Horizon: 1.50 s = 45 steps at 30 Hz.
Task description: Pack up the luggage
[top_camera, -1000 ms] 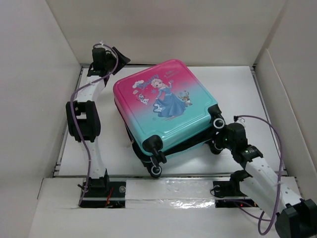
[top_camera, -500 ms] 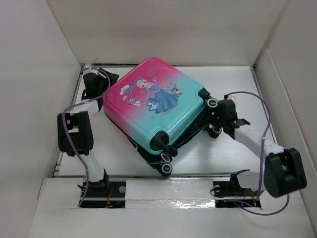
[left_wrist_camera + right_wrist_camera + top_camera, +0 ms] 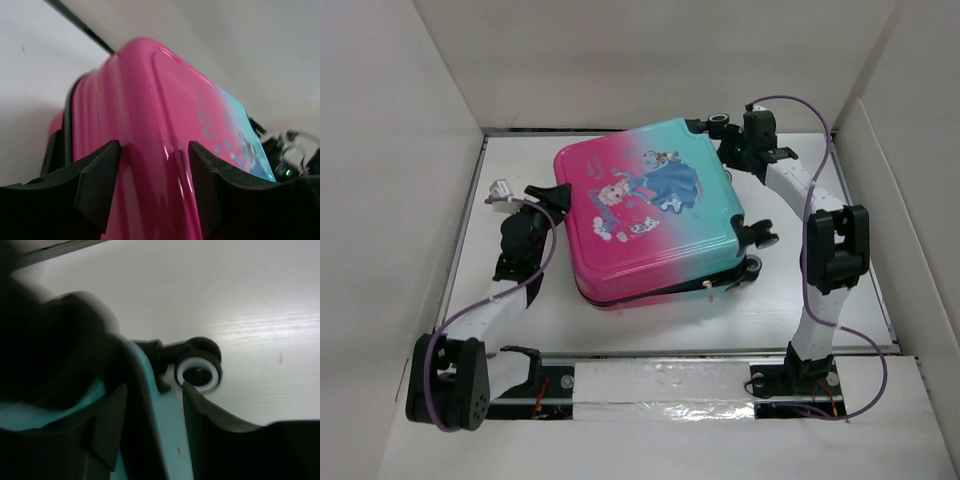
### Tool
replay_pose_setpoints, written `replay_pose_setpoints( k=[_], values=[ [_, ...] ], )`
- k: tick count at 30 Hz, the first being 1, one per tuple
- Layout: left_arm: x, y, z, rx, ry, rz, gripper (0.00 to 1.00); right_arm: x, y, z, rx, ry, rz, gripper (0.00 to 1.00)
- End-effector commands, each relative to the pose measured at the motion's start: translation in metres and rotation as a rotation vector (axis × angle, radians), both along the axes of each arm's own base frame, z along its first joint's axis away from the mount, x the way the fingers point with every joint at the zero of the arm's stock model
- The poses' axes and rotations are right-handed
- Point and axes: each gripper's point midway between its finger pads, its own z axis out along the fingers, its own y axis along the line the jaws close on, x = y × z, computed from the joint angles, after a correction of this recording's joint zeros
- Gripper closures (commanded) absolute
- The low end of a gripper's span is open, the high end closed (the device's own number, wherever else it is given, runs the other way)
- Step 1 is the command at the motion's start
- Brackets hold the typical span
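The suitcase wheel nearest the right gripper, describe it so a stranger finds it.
On the table lies the pink-and-teal luggage. The wheel sits at its far teal corner, beside the right gripper. The two other wheels sit nearer, along its right edge.

I see luggage (image 3: 655, 215) lying flat, lid down, princess print up; pink end just ahead of left gripper (image 3: 154, 150) jaws, teal wheeled edge between right gripper (image 3: 152, 390) jaws.

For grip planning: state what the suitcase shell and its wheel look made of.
The luggage: hard moulded plastic, glossy, judging by sharp highlights along its pink edge. Its wheel: black housing with a pale ring, plastic or rubber; the look leaves that open.
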Motion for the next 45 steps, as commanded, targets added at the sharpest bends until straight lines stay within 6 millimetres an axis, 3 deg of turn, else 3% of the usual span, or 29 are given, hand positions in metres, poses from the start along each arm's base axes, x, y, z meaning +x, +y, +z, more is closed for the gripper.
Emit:
replay_pose_setpoints(
  k=[1, 3, 5, 6, 7, 9, 13, 14, 17, 19, 20, 21, 22, 23, 25, 27, 30, 33, 34, 35, 36, 38, 39, 40, 41, 42, 43, 44, 45],
  values=[
    [-0.051, -0.059, -0.055, 0.051, 0.175, -0.281, 0.47, -0.031, 0.098, 0.082, 0.205, -0.135, 0.377, 0.40],
    [-0.057, -0.057, -0.051, 0.045, 0.160, -0.274, 0.47, -0.037, 0.081, 0.074, 0.206, -0.114, 0.350, 0.30],
    [-0.061, -0.055, -0.036, 0.034, 0.114, -0.270, 0.47, -0.048, 0.073, 0.083, 0.202, -0.131, 0.352, 0.24],
    [-0.061, -0.055, -0.029, 0.031, 0.098, -0.265, 0.47, -0.054, 0.062, 0.066, 0.191, -0.096, 0.324, 0.23],
    [-0.062, -0.054, -0.018, 0.027, 0.072, -0.264, 0.47, -0.061, 0.058, 0.081, 0.183, -0.144, 0.322, 0.21],
    [-0.061, -0.053, -0.002, 0.015, 0.031, -0.255, 0.46, -0.070, 0.043, 0.066, 0.159, -0.123, 0.278, 0.19],
    [-0.061, -0.061, 0.024, -0.028, -0.036, -0.295, 0.46, -0.090, 0.009, 0.072, 0.108, -0.142, 0.207, 0.16],
    [-0.060, -0.062, 0.025, -0.020, -0.030, -0.296, 0.45, -0.099, 0.000, 0.092, 0.104, -0.190, 0.181, 0.16],
    [-0.051, -0.054, 0.043, -0.019, -0.074, -0.241, 0.42, -0.121, -0.011, 0.102, 0.109, -0.247, 0.134, 0.17],
    [-0.038, -0.055, 0.058, -0.017, -0.096, -0.229, 0.38, -0.145, -0.012, 0.135, 0.137, -0.366, 0.119, 0.21],
    [-0.033, -0.058, 0.060, -0.009, -0.081, -0.242, 0.38, -0.158, -0.010, 0.117, 0.140, -0.345, 0.122, 0.34],
    [-0.028, -0.066, 0.082, 0.001, -0.117, -0.277, 0.37, -0.174, -0.014, 0.134, 0.147, -0.411, 0.104, 0.46],
    [-0.021, -0.070, 0.080, -0.001, -0.100, -0.291, 0.37, -0.182, -0.013, 0.135, 0.169, -0.431, 0.091, 0.55],
    [-0.021, -0.072, 0.088, -0.010, -0.129, -0.300, 0.37, -0.191, -0.018, 0.113, 0.165, -0.398, 0.067, 0.70],
    [-0.020, -0.063, 0.096, -0.010, -0.150, -0.247, 0.37, -0.213, -0.030, 0.119, 0.183, -0.436, 0.018, 0.77],
    [-0.015, -0.034, 0.092, -0.011, -0.129, -0.120, 0.38, -0.226, -0.046, 0.098, 0.168, -0.420, -0.061, 0.82],
    [-0.016, 0.002, 0.105, -0.082, -0.176, 0.011, 0.39, -0.247, -0.077, 0.095, 0.178, -0.461, -0.227, 0.91],
    [-0.008, 0.010, 0.129, -0.101, -0.208, 0.042, 0.39, -0.266, -0.105, 0.078, 0.155, -0.446, -0.376, 0.99],
    [0.002, 0.009, 0.126, -0.089, -0.186, 0.048, 0.39, -0.270, -0.111, 0.072, 0.146, -0.434, -0.399, 1.00],
    [0.009, 0.009, 0.123, -0.078, -0.159, 0.054, 0.39, -0.274, -0.112, 0.065, 0.140, -0.414, -0.399, 1.00],
    [0.016, 0.011, 0.142, -0.062, -0.185, 0.067, 0.39, -0.276, -0.108, 0.063, 0.153, -0.411, -0.374, 1.00],
    [0.044, 0.015, 0.124, -0.030, -0.116, 0.093, 0.39, -0.278, -0.097, 0.044, 0.169, -0.358, -0.325, 1.00],
    [0.056, 0.019, 0.143, -0.014, -0.143, 0.092, 0.38, -0.277, -0.085, 0.033, 0.192, -0.315, -0.274, 1.00],
    [0.069, 0.016, 0.142, 0.001, -0.125, 0.082, 0.38, -0.277, -0.079, 0.024, 0.200, -0.282, -0.248, 1.00],
    [0.095, 0.022, 0.105, 0.031, -0.012, 0.090, 0.38, -0.278, -0.071, 0.013, 0.208, -0.251, -0.218, 1.00],
    [0.110, 0.015, 0.127, 0.045, -0.048, 0.025, 0.38, -0.280, -0.057, 0.005, 0.229, -0.223, -0.156, 1.00],
    [0.133, 0.016, 0.093, 0.091, 0.024, -0.014, 0.38, -0.278, -0.051, -0.003, 0.230, -0.204, -0.134, 1.00],
    [0.141, 0.010, 0.081, 0.105, 0.069, -0.049, 0.38, -0.279, -0.046, -0.009, 0.230, -0.182, -0.117, 1.00],
    [0.152, 0.014, 0.089, 0.114, 0.058, -0.065, 0.39, -0.281, -0.041, -0.015, 0.230, -0.163, -0.095, 1.00]
  ],
)
